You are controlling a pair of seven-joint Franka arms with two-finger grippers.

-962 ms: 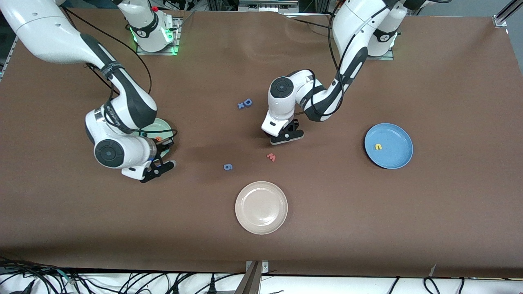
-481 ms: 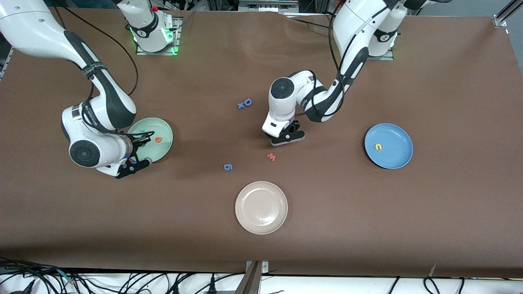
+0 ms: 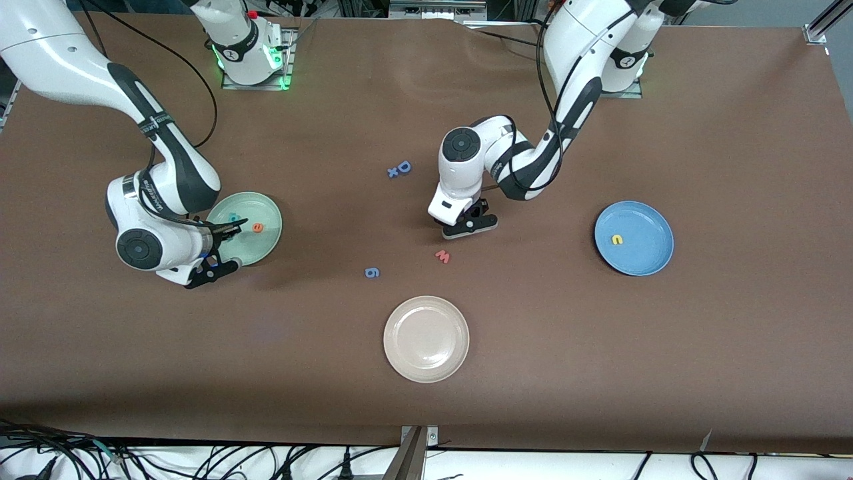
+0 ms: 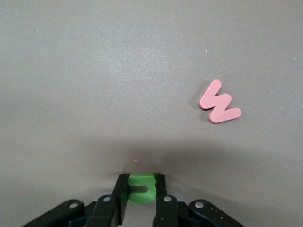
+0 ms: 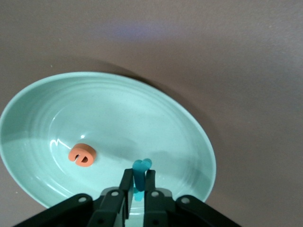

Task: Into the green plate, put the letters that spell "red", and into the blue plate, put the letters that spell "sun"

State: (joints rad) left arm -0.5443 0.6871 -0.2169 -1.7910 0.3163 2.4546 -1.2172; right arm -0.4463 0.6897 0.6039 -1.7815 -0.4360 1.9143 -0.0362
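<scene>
Both arms are glossy white shells with dark grey, almost black bands at the joints, and a round dark cap marks each wrist joint. Thin black cables loop along the forearms. The bases sit on square metal plates, the right arm's ringed with green light and topped by a small red button. Each wrist ends in black jaws with silver screws.
</scene>
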